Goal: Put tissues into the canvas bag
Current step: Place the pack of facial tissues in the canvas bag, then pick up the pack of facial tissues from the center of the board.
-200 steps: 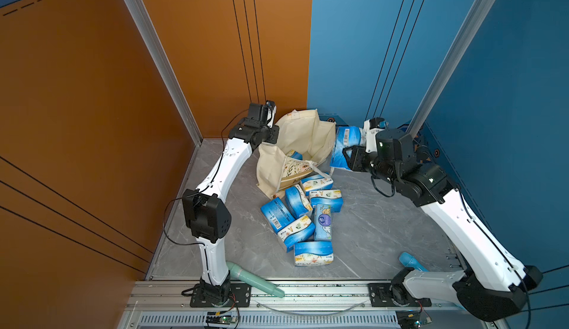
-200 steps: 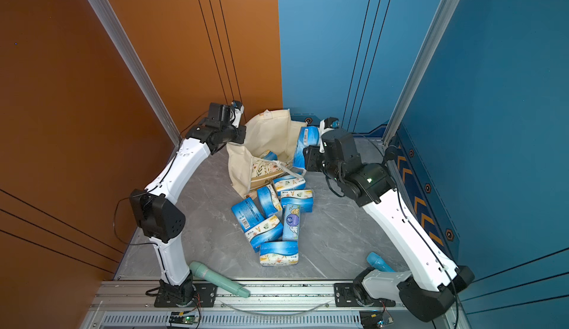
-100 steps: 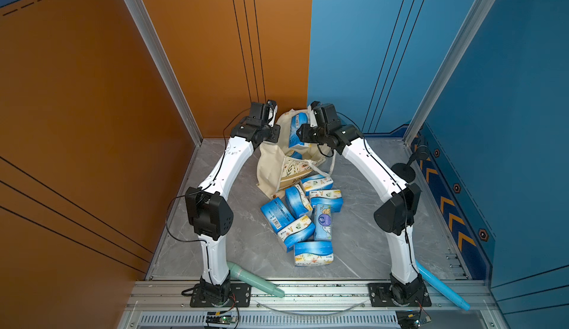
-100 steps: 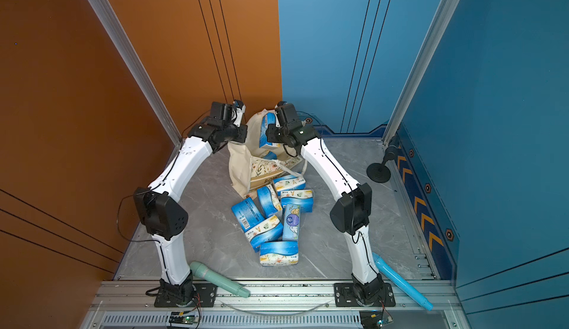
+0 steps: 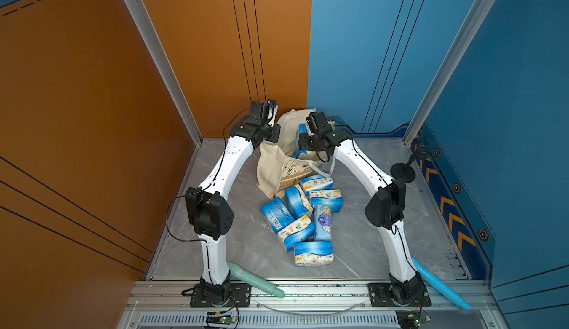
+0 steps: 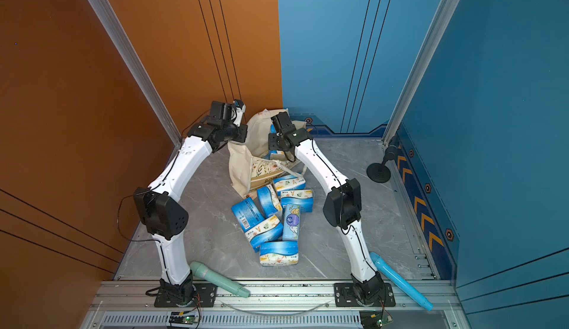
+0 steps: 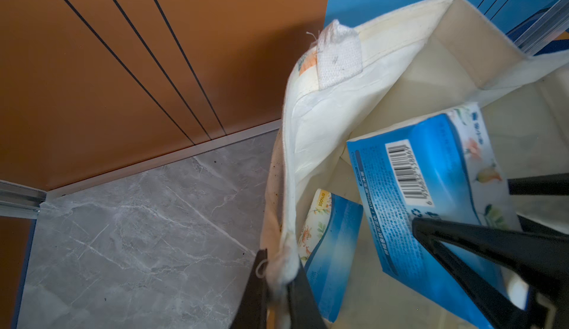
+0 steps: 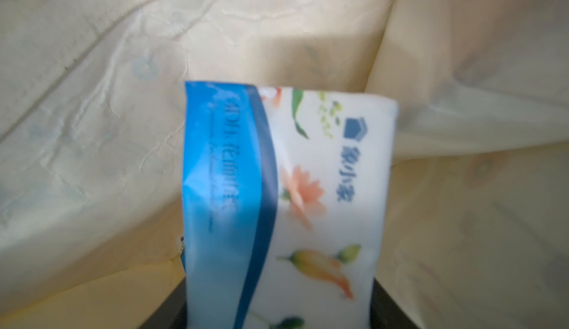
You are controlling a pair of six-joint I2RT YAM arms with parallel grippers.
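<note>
The left pincer is clamping the canvas bag rim, while the right pincer, grip indeterminate, is pointing the tissue pack lengthwise into it, toward 9 o'clock in a top view.

The left arm and right arm are built alike: glossy white curved shells dotted with small dark screws. They are joined by bulky black elbow housings, and the left housing is pierced with small holes. Black wrist blocks end each arm. Thin black cables loop off the elbows. The black square base plates are bolted at the corners. The left claw and right claw have slim, matte-black tapered fingers.
</note>
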